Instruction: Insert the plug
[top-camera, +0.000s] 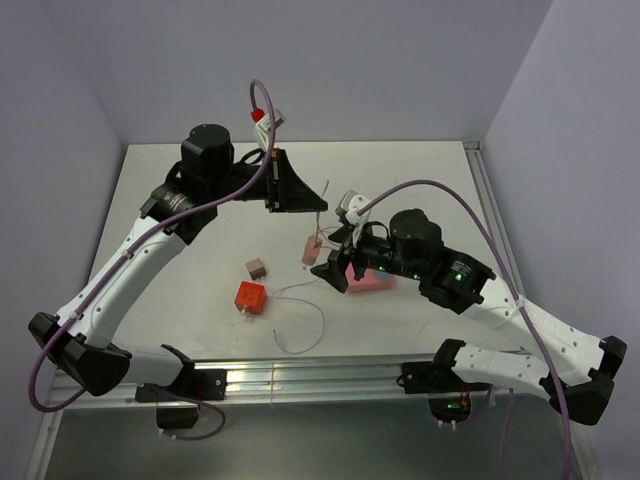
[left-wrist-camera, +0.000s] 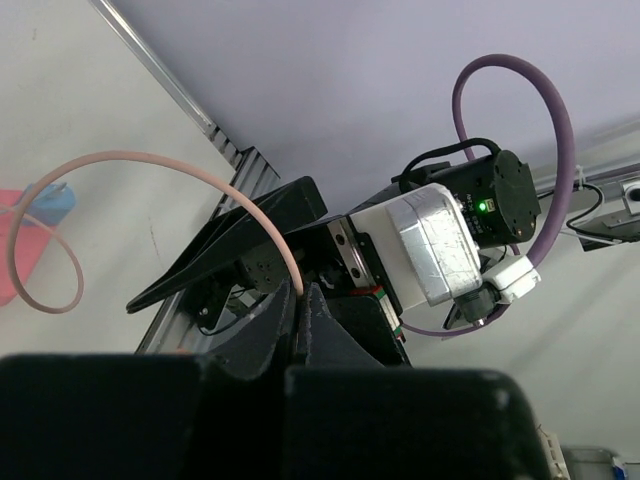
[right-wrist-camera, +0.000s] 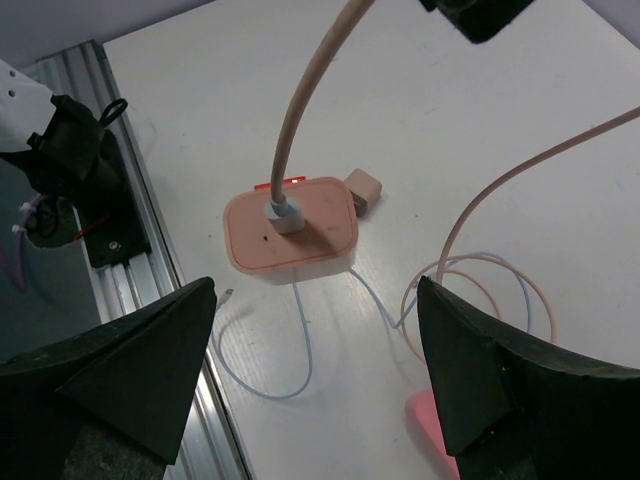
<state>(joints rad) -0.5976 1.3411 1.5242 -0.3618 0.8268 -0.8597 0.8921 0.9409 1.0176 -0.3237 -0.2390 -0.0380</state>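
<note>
1. Bench (top-camera: 400, 160): white top with a metal rail at the near edge. All loose parts but the adapter sit mid-bench, between the two arms.
2. Left arm (top-camera: 130, 260): raised over the far-centre of the bench. The left gripper (top-camera: 318, 205) has its jaws clenched on the pink cable (right-wrist-camera: 300, 100). The left wrist view shows the cable coming out of the closed jaws and curling into a loop.
3. Right arm (top-camera: 520, 320): raised and reaching in from the right. The right gripper (right-wrist-camera: 316, 285) has its jaws released and spread wide, with nothing between them. It points at the adapter.
4. Pink block (top-camera: 372, 283): lies on the bench under the right gripper.
5. Salmon-pink adapter (right-wrist-camera: 320, 235): is below the left gripper. It hangs from the cable, off the bench.
6. Red cube (top-camera: 250, 296): left of the adapter, with a thin white cable (right-wrist-camera: 306, 335) looping out toward the near rail.
7. Beige cube (top-camera: 256, 267): just behind the red cube, apart from it.
8. Plug (right-wrist-camera: 283, 215): a grey-blue connector on the end of the pink cable. It stands upright, seated in the adapter's top face.
</note>
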